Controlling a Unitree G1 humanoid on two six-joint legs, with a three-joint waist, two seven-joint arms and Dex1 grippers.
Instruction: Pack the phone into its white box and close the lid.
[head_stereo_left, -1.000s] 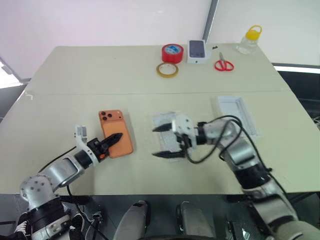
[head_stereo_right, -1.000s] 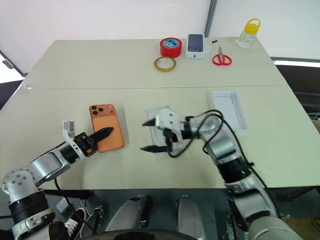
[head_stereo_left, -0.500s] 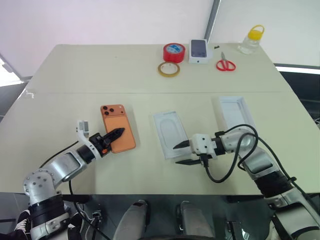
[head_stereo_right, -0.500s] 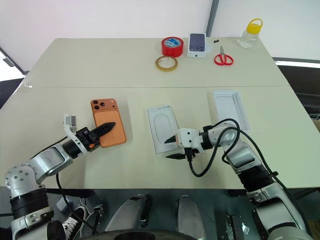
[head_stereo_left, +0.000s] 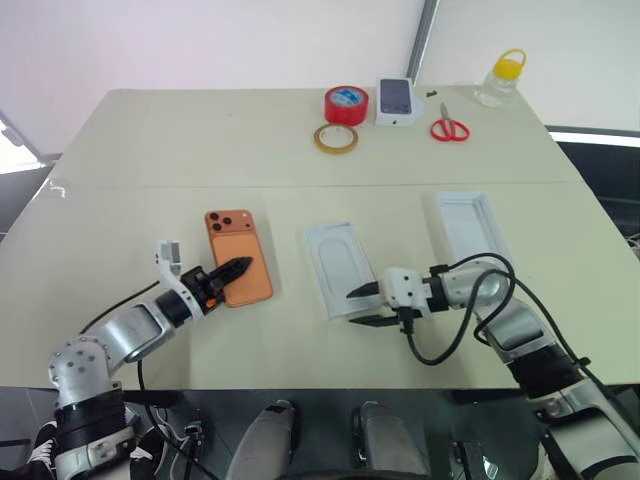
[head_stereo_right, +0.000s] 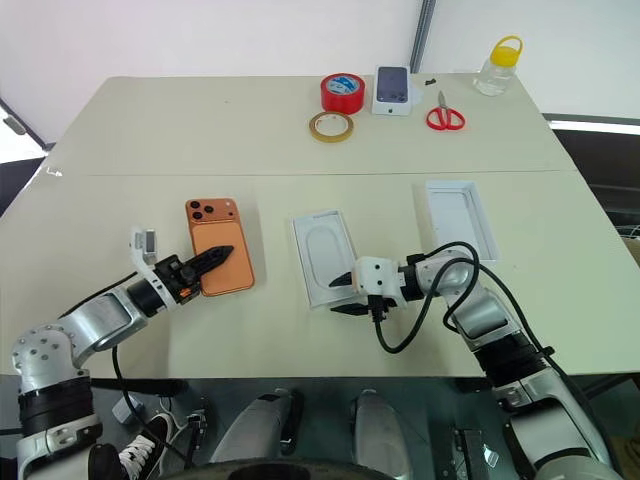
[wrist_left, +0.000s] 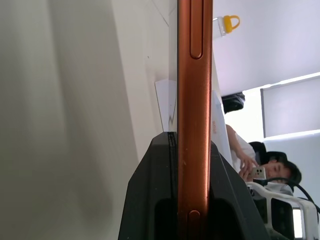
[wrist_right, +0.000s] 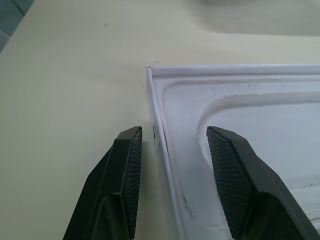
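Orange phone (head_stereo_left: 239, 257) held face-down above table (head_stereo_left: 200, 150), left of centre, camera cluster toward far edge. Left gripper (head_stereo_left: 234, 268) clamped shut on phone's near long edge; in left wrist view, orange edge (wrist_left: 194, 115) pinched between black fingers (wrist_left: 150, 200).

White tray w/ oval recess (head_stereo_left: 340, 268) flat mid-table, just right of phone. Right gripper (head_stereo_left: 362, 307) at tray's near corner, fingers (wrist_right: 125, 185) part-open, straddling tray's rim (wrist_right: 159, 150), not gripping.

Second shallow white tray (head_stereo_left: 472, 224) further right, toward right edge, apart from both grippers.

Along far edge: red tape roll (head_stereo_left: 345, 105), tan tape ring (head_stereo_left: 335, 139), small white box w/ dark phone pic (head_stereo_left: 396, 101), red scissors (head_stereo_left: 449, 128), clear bottle w/ yellow cap (head_stereo_left: 499, 80).
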